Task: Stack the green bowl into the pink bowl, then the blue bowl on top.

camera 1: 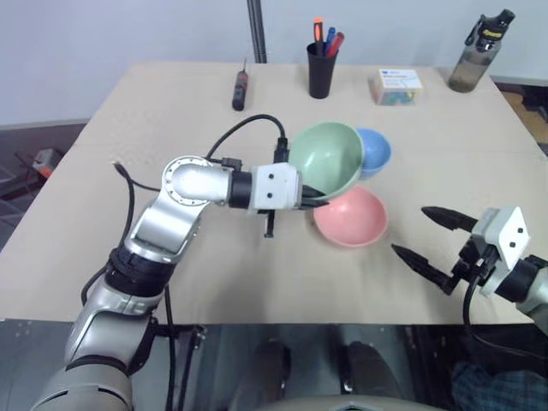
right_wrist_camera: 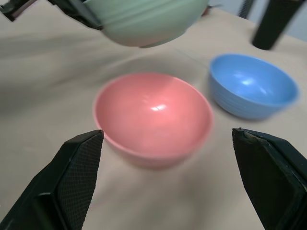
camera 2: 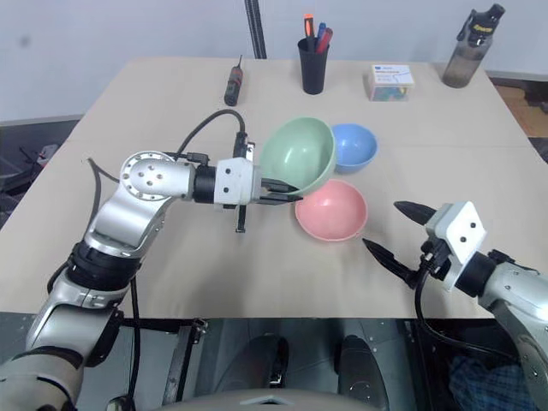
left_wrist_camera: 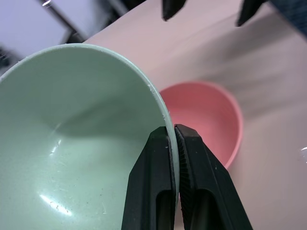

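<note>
Three bowls here, and I'm pinching the green bowl (camera 1: 327, 159) by its rim with the left gripper (left_wrist_camera: 175, 139), jaws clamped tight on the thin wall. It's hanging tipped, mouth facing me, above the pink bowl (camera 1: 351, 217) and just beside the blue bowl (camera 1: 373, 151). Light, stiff, slick plastic I'm guessing, so rim grip is working. Right gripper (camera 1: 432, 239) is waiting wide open, empty.

green bowl (camera 1: 328, 159): tilted, lifted off table | pink bowl (camera 1: 350, 217): upright, empty | blue bowl (camera 1: 375, 151): upright, behind pink
</note>
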Robot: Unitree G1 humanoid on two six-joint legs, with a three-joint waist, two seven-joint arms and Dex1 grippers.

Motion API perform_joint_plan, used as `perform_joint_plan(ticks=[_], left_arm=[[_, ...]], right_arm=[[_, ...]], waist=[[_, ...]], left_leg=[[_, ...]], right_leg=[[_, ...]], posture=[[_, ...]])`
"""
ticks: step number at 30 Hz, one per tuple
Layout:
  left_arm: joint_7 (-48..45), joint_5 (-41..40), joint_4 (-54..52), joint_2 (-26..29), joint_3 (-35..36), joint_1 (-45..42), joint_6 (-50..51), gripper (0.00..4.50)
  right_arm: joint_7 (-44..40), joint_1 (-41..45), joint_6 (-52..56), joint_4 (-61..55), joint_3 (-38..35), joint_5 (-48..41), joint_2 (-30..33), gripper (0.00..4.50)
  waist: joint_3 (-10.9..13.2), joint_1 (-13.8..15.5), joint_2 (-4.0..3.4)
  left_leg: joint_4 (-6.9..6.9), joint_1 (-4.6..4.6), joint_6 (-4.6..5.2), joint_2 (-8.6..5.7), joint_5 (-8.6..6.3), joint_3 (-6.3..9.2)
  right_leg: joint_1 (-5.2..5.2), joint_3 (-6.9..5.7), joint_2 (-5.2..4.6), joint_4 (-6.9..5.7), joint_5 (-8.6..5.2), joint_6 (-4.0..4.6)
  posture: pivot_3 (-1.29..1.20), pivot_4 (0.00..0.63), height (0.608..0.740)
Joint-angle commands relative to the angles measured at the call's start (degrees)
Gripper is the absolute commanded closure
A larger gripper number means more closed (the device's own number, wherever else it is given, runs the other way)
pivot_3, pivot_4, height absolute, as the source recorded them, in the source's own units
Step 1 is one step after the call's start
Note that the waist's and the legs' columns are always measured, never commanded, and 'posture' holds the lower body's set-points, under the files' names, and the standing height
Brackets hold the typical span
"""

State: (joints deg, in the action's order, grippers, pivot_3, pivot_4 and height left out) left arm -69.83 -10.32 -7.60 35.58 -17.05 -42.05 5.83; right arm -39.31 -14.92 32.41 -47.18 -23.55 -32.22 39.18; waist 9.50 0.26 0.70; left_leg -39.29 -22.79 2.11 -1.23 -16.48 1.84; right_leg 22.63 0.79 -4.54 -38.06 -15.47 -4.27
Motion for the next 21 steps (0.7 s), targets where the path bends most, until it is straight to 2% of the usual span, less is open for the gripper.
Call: perform_joint_plan(ticks=[1, 6, 8, 11, 14, 18, 21], left_arm=[[-4.48, -0.93, 3.48, -1.44, -1.26, -3.47, -3.67, 4.43], [-8.94, -0.68, 8.79, -3.24, -2.35, -5.97, -6.13, 4.43], [-10.41, -0.85, 9.73, -3.6, -2.54, -6.32, -6.69, 3.9], [-10.06, -1.36, 10.35, -5.24, -1.82, -6.31, -7.55, 2.86], [-6.53, -0.94, 10.43, -6.65, 0.19, -5.79, -7.15, 1.63], [-0.02, -3.34, 9.35, -7.5, 5.79, -4.04, -4.09, 1.63], [4.24, -3.33, 6.61, -4.97, 9.45, -1.54, 1.17, 1.63]], right_arm=[[0.42, -5.82, -3.71, -5.01, -6.03, 0.72, -1.92, 0.0], [-0.12, -11.5, -7.38, -8.11, -10.36, 0.5, -3.9, 0.0], [-0.12, -12.23, -8.1, -8.37, -11.15, 0.45, -4.03, 0.0], [0.31, -11.72, -8.2, -7.97, -11.1, 0.42, -3.4, 0.0], [0.62, -8.55, -7.8, -5.72, -9.29, 1.42, -1.48, 0.0], [0.23, 1.22, -7.59, 3.36, -2.13, 6.51, 4.0, 0.0], [-1.66, 11.33, -12.9, 15.53, 5.89, 14.17, 8.12, 0.0]], waist=[[0.0, 0.12, 0.0], [-0.01, 0.03, -0.01], [-0.02, -0.14, -0.02], [-0.02, -0.32, -0.02], [-0.01, -0.42, -0.02], [-0.02, -1.31, -0.02], [-0.04, -1.6, -0.06]], left_leg=[[0.0, -0.01, 0.0, -0.01, 0.0, 0.03], [-0.03, 0.0, -0.01, -0.04, 0.01, -0.03], [-0.03, 0.02, -0.01, -0.03, 0.0, -0.02], [-0.03, 0.03, -0.01, -0.01, 0.01, 0.0], [-0.05, 0.02, -0.02, 0.04, 0.01, 0.01], [-0.08, 0.06, -0.02, 0.05, 0.01, 0.01], [-0.06, 0.11, -0.05, 0.07, 0.03, 0.02]], right_leg=[[-0.01, -0.03, 0.05, 0.02, 0.0, 0.0], [-0.01, 0.05, 0.05, 0.02, 0.0, 0.0], [-0.02, 0.04, 0.05, 0.01, 0.0, -0.01], [-0.04, 0.02, 0.07, 0.01, 0.0, -0.01], [-0.05, 0.02, 0.04, 0.02, 0.0, -0.01], [-0.08, 0.04, 0.04, 0.0, 0.0, -0.01], [-0.07, 0.02, 0.08, -0.01, 0.0, -0.01]], posture=[[0.0, 0.15, 0.74], [0.0, 0.15, 0.74], [0.0, 0.15, 0.74], [0.0, 0.15, 0.74], [0.0, 0.15, 0.74], [0.0, 0.15, 0.74], [0.0, 0.15, 0.74]])
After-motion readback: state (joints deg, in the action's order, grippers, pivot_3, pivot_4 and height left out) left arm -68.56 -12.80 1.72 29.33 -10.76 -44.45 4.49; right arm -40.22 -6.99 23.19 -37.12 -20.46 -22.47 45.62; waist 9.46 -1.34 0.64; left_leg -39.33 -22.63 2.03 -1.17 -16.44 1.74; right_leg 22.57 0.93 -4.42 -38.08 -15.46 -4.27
